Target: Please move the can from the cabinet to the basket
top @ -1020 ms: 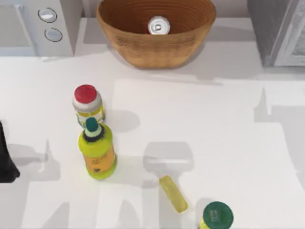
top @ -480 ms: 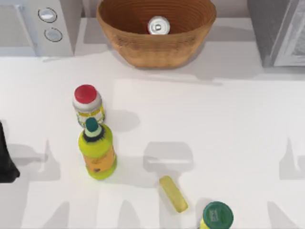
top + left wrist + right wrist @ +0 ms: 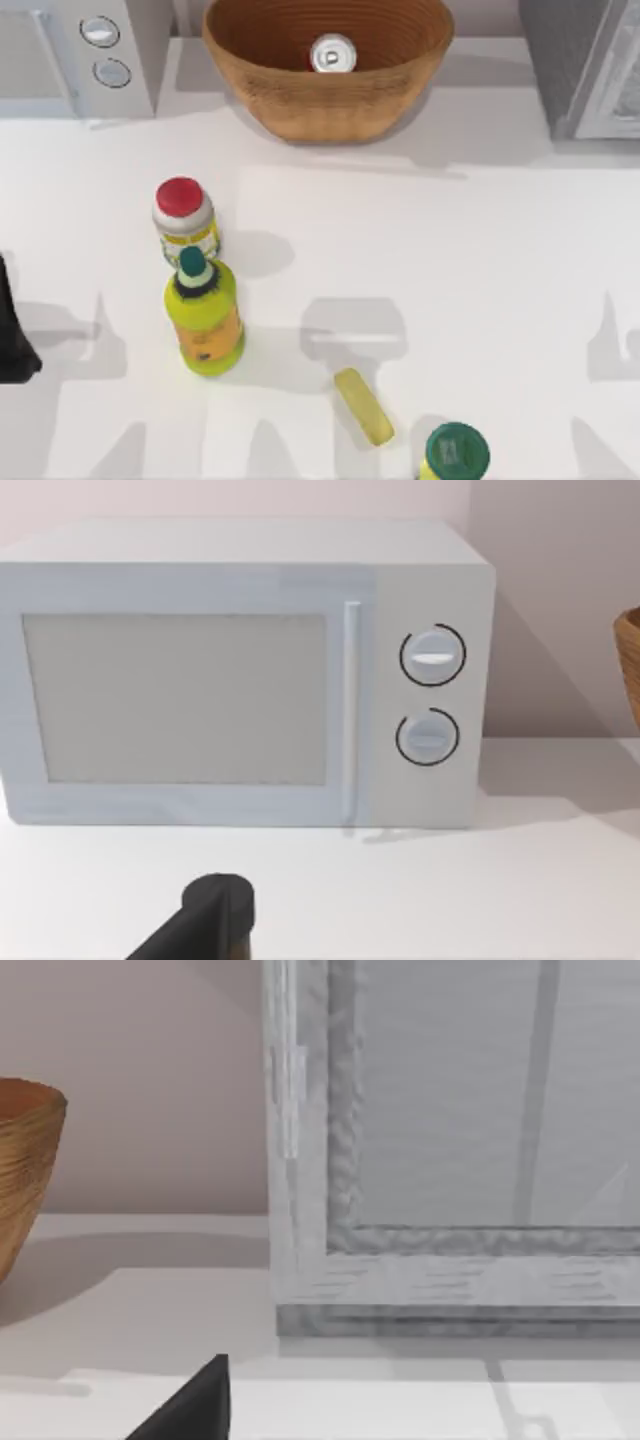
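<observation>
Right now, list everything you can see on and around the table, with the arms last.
can: one, silver top, standing inside the basket.
basket: one, tan-brown wicker, back centre of the table.
cabinet: one, grey with a pale-framed door, back right.
microwave: one, white with two round knobs, back left.
jar: one, red cap, left of centre.
bottle: one, yellow-green with a dark green cap, just in front of the jar.
yellow bar: one, lying flat, front centre.
green-lidded container: one, at the front edge.
table: one, white.
left arm: one, black, parked at the table's left edge.
</observation>
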